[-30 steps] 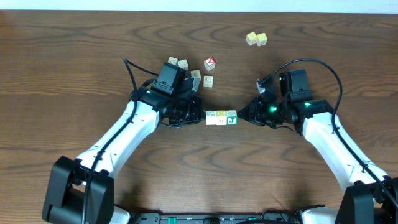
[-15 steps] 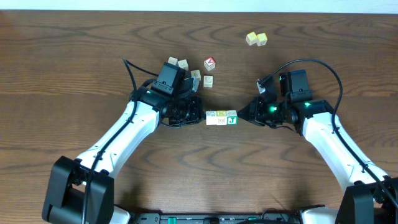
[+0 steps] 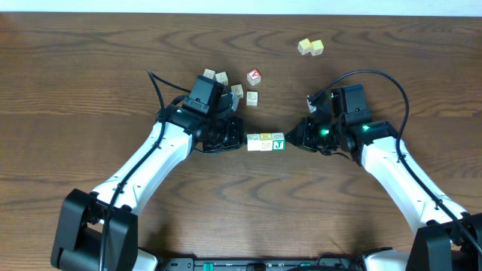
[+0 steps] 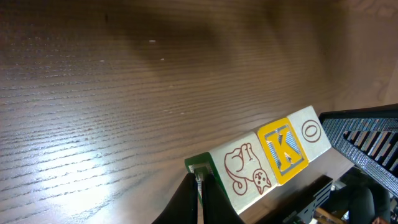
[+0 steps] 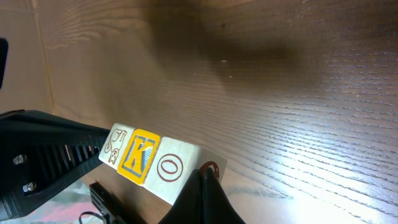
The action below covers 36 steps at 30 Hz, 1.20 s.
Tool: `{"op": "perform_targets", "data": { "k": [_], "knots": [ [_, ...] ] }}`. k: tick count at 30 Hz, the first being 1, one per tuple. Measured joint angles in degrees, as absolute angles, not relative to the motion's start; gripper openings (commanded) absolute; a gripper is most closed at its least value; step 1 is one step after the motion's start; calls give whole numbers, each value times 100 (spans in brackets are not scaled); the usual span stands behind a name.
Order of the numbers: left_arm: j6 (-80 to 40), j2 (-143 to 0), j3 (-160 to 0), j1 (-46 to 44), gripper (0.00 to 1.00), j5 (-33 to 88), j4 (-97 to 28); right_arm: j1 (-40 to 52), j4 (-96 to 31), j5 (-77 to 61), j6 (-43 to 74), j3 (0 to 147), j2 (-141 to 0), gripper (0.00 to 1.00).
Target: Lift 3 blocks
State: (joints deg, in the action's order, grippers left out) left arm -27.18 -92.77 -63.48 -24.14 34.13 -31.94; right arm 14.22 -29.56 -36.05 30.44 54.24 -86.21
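The 3 blocks form a tight row at mid-table: a whitish one [image 3: 254, 141], a yellow-faced one [image 3: 266, 141] and one with a green J face [image 3: 279, 141]. My left gripper [image 3: 242, 141] is shut and its tip presses the row's left end. My right gripper [image 3: 291, 141] is also shut and presses the J end. In the left wrist view the shut tips [image 4: 199, 180] touch the cat-drawing block [image 4: 245, 171], with the K block [image 4: 283, 149] and O block [image 4: 310, 132] beyond. In the right wrist view the shut tips [image 5: 208, 171] meet the O block [image 5: 171, 168].
A red-faced cube [image 3: 254, 76] and several whitish cubes [image 3: 237, 92] cluster just behind my left wrist. Two pale yellow cubes [image 3: 310, 47] sit as a pair at the back right. Black cables arc over both arms.
My right gripper has moved slightly to the left, and the row of blocks has shifted a little left with it. The left arm is almost still.
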Motion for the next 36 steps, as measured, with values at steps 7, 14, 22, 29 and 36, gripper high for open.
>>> {"op": "perform_targets", "data": {
  "k": [7, 14, 22, 29, 36],
  "knots": [
    [-2720, -9277, -6348, -2416, 7, 3413, -3194, 1428, -2956, -3590, 3059, 5424, -8621, 1],
    [-2740, -9288, -6348, -2484, 7, 3389, -3035, 1428, -2969, -3413, 3059, 5424, -8768, 1],
    [-2812, -9472, -6348, -2523, 7, 3393, -2943, 1428, -2976, -3256, 3059, 5415, -8812, 1],
    [-2853, -9841, -6348, -2541, 7, 3393, -2936, 1439, -2967, -3282, 3059, 5415, -8812, 1],
    [-2856, -10053, -6348, -2561, 7, 3361, -2923, 1487, -2891, -3363, 3061, 5389, -8809, 1]
  ]
}}
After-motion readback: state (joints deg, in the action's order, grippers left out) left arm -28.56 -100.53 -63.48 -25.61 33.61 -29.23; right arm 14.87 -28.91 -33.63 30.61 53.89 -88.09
